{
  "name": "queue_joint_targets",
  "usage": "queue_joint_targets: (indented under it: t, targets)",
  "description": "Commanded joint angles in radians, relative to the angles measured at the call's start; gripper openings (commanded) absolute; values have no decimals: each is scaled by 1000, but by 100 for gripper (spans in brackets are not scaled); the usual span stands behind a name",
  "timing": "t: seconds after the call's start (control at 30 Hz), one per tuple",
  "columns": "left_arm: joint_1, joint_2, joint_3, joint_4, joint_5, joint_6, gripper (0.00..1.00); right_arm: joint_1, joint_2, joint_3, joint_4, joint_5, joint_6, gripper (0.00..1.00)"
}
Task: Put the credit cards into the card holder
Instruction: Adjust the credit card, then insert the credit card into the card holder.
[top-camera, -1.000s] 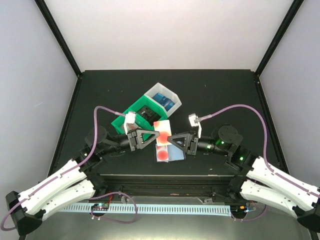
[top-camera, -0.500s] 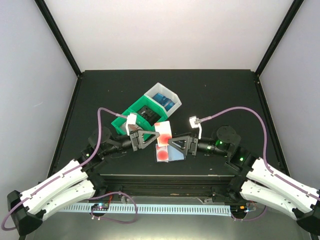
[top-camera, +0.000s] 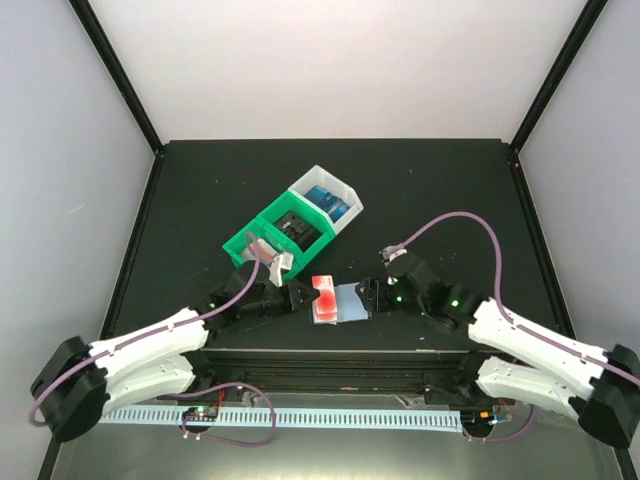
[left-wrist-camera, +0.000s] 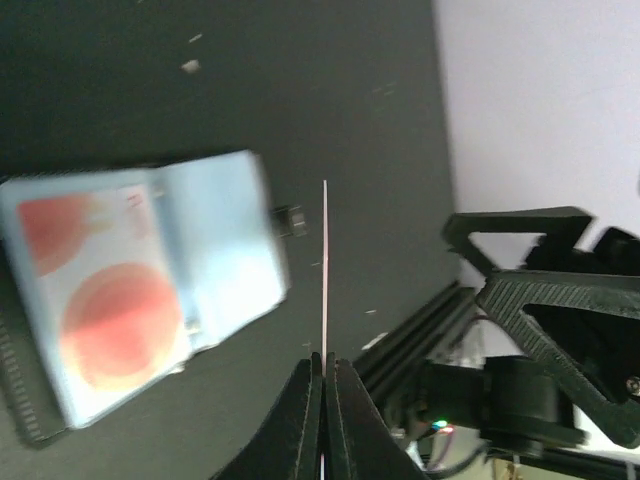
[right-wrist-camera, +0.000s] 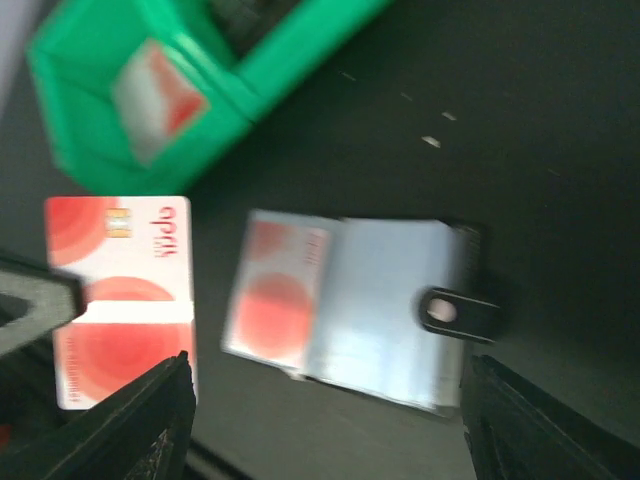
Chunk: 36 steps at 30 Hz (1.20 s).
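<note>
The table (top-camera: 430, 180) looks matt, the green bin (right-wrist-camera: 90, 150) glossy plastic, the card (right-wrist-camera: 120, 250) smooth.

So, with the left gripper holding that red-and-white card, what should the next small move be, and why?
Probably bring the left gripper across to line its red-and-white card up with the bare pale half of the card holder. The gripper is shut on the card, beside the open holder, and the right gripper is open, holding nothing.

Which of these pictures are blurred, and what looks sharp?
Top view: sharp, evenly lit. Left wrist view: the open pale blue card holder is smeared, but the thin plastic card, edge-on in the left gripper, is crisp. Right wrist view: the held card is sharp, the background blurred, the green plastic bin included.
</note>
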<state>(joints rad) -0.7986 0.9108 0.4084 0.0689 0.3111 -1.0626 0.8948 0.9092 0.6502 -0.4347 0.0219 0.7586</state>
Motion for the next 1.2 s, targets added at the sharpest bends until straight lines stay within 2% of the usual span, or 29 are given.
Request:
queue_joint_targets:
  t: [0.0, 0.23, 0.43, 0.7, 0.83, 1.17]
  targets:
    - [-10, 126, -5, 127, -22, -15, 2, -5, 101, -2, -107, 136, -85, 73]
    - [-22, 289, -23, 267, -99, -38, 2, -3, 297, -1, -36, 123, -104, 70]
    - [-24, 433, -34, 376, -91, -78, 2, -2, 439, 12, 8, 96, -114, 70]
    - [-24, 405, -61, 330, -119, -56, 2, 25, 558, 42, 13, 91, -101, 64]
    - [-24, 376, -43, 243, -102, -16, 2, 31, 595, 51, -12, 114, -72, 55]
    - [-22, 413, -47, 301, -68, -41, 2, 33, 569, 28, -36, 125, -16, 42]
